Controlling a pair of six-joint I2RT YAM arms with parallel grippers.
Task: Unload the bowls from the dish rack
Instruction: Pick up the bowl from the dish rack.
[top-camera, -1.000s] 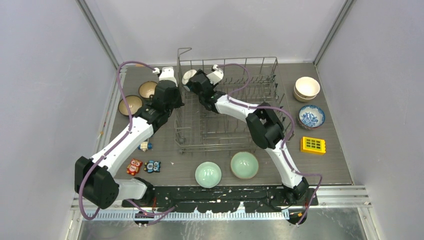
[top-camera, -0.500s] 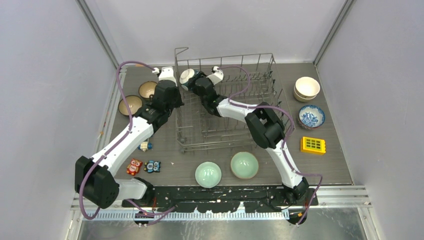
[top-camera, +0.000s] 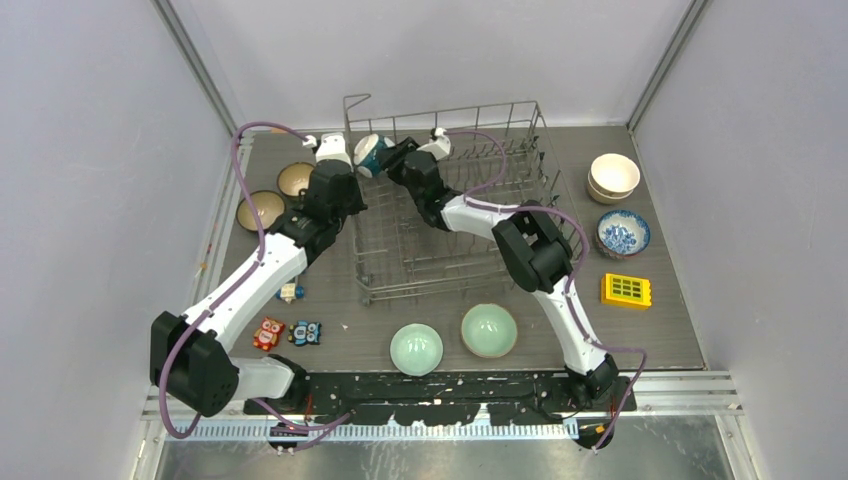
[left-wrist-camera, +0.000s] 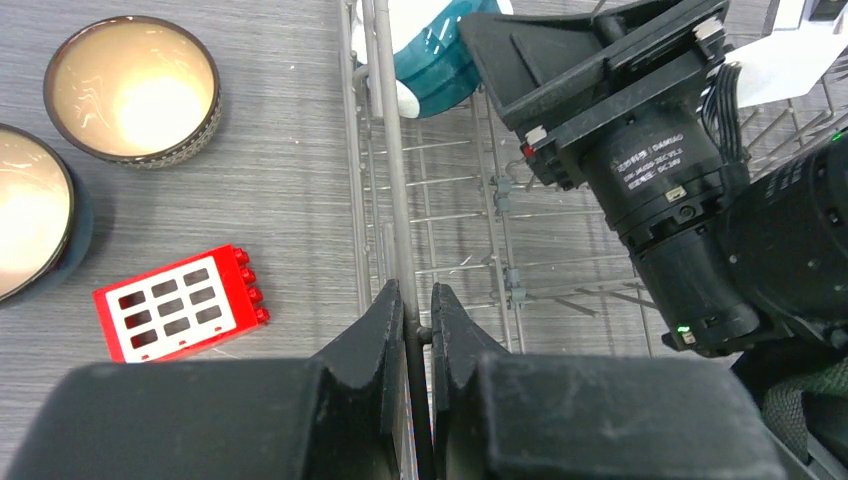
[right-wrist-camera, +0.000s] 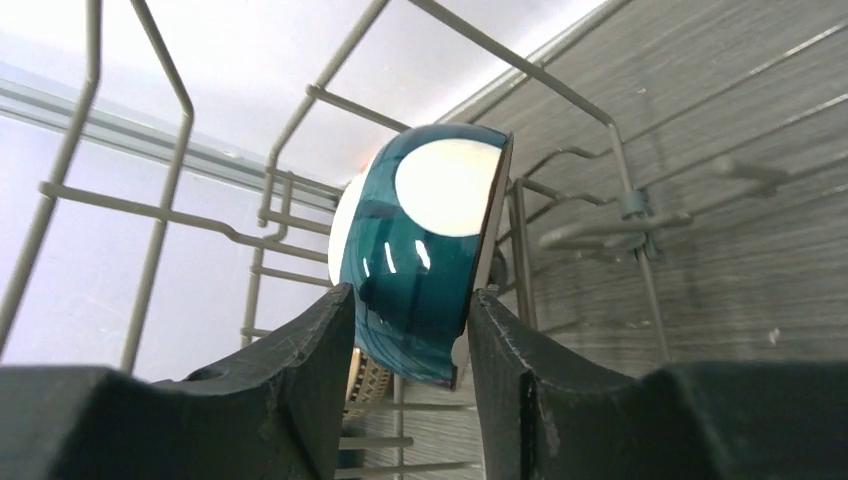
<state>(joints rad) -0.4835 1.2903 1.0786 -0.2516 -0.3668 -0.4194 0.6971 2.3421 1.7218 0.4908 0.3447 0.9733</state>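
The dish rack (top-camera: 420, 260) sits mid-table, its left rim wire pinched in the nearly closed left gripper (left-wrist-camera: 418, 320), while the partly open right gripper (right-wrist-camera: 410, 310) reaches for a dark teal bowl (right-wrist-camera: 420, 250) at the rack's far-left corner.

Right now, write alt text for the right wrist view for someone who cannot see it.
The right hand reaches for a dark teal glazed ceramic bowl, standing on edge with its cream base showing, inside the grey metal wire dish rack. Behind lies the grey wood-grain tabletop.
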